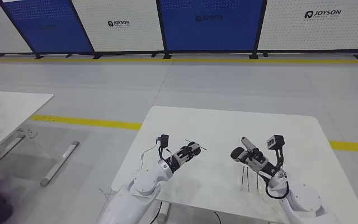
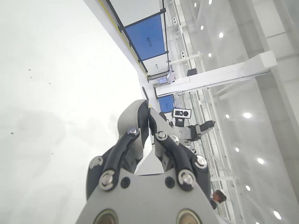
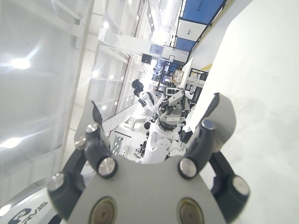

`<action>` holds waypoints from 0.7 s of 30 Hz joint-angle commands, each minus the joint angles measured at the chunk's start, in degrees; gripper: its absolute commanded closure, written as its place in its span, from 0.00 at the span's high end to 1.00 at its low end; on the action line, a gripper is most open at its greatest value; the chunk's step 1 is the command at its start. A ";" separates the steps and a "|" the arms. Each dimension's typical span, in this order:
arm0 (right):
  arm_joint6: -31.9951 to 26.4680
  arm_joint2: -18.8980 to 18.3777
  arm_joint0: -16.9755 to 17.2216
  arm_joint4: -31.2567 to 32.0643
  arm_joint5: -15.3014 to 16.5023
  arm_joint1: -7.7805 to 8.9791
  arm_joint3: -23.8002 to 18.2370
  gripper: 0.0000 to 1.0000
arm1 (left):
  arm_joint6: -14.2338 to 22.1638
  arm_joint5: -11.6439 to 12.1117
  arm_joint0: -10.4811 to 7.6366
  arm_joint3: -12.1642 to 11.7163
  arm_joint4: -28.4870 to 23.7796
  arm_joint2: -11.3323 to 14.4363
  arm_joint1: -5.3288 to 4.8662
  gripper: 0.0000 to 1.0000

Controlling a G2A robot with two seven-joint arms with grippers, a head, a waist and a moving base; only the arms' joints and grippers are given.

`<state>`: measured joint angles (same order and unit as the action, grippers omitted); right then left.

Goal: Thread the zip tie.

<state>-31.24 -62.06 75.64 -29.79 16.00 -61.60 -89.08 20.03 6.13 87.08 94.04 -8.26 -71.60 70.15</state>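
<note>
I had left tool (image 2: 148, 108) clamped on a black zip tie (image 2: 145, 93); right tool (image 3: 155, 104) gaped open over the bench (image 1: 224, 127).

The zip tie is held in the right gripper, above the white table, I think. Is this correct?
Not quite: the side is wrong. The zip tie is held in the left gripper, which is shut on it, above the white table. The left wrist view shows this. The right gripper is open and holds nothing.
</note>
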 commanded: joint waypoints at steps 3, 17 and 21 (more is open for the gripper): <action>0.00 0.00 0.00 0.00 0.00 0.00 0.00 1.00 | 1.84 1.46 0.58 0.25 -2.31 -0.04 -0.08 0.00; -1.29 -0.07 -0.35 3.20 -1.33 0.17 -0.38 1.00 | 3.33 2.33 2.21 1.62 -0.01 -1.29 -0.68 0.00; -7.37 -3.47 -0.92 7.25 -6.18 1.25 -3.07 1.00 | 3.33 2.33 2.21 1.62 -0.01 -1.29 -0.68 0.00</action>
<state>-36.72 -64.40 74.70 -22.82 11.15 -60.64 -91.38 23.36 8.46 89.29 95.66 -8.27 -72.90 69.48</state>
